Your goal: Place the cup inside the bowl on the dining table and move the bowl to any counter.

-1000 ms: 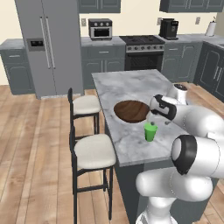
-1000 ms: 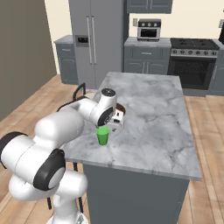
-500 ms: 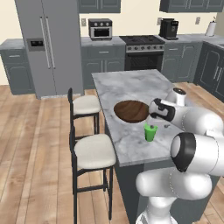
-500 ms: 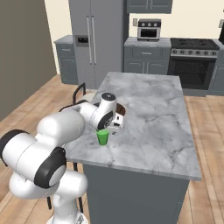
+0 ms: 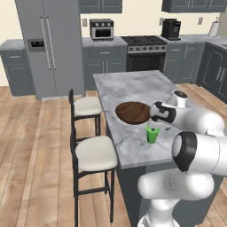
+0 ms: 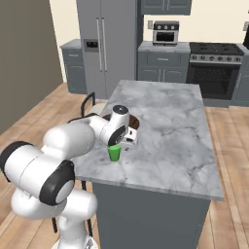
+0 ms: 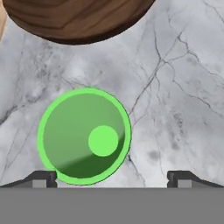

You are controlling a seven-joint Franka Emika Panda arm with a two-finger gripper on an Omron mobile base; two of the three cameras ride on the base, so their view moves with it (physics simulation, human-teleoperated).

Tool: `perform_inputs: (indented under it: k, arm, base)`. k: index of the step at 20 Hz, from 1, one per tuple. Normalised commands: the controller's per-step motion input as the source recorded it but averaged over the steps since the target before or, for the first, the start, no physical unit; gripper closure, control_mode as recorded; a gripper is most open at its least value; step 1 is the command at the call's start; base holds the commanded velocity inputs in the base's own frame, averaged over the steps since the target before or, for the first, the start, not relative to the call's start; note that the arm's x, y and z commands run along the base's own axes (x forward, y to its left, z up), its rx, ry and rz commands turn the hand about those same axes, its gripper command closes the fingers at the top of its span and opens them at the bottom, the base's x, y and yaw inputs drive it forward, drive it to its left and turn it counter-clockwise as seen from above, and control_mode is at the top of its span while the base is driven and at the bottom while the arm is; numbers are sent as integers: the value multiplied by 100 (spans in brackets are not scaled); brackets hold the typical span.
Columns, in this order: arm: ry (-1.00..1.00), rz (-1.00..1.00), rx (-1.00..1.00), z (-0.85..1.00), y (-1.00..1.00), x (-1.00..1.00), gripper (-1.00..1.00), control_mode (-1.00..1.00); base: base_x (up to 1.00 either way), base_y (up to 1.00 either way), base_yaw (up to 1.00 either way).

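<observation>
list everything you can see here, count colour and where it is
cup: 1, bright green, upright on the dining table, apart from the bowl
bowl: 1, dark brown wood, on the table just beyond the cup
dining table: 1, white grey-veined marble top, dark grey base, centre of room
stools: 2, pale seats on black frames, along the table's side
fridge: 1, steel grey, back wall
toaster oven: 1, silver, on the back counter
stove: 1, dark with steel front, back wall
coffee maker: 1, black, back counter by the stove
arm: 1, white with dark joints
claw: 1, dark tips, open, above the cup
</observation>
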Motion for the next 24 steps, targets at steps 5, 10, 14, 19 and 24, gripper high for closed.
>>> perform_inputs:
  k: [5,10,14,19,24]
  arm:
    - [0,0,0,0,0,13,-100,-100]
    - [0,0,0,-5,0,5,-100,-100]
    - [0,0,0,-12,0,4,-100,-100]
    - [0,0,0,-15,0,7,-100,-100]
    - [0,0,0,-7,0,17,-100,-100]
  base:
    - [0,0,0]
    - [0,0,0]
    - [0,0,0]
    - [0,0,0]
    - [0,0,0]
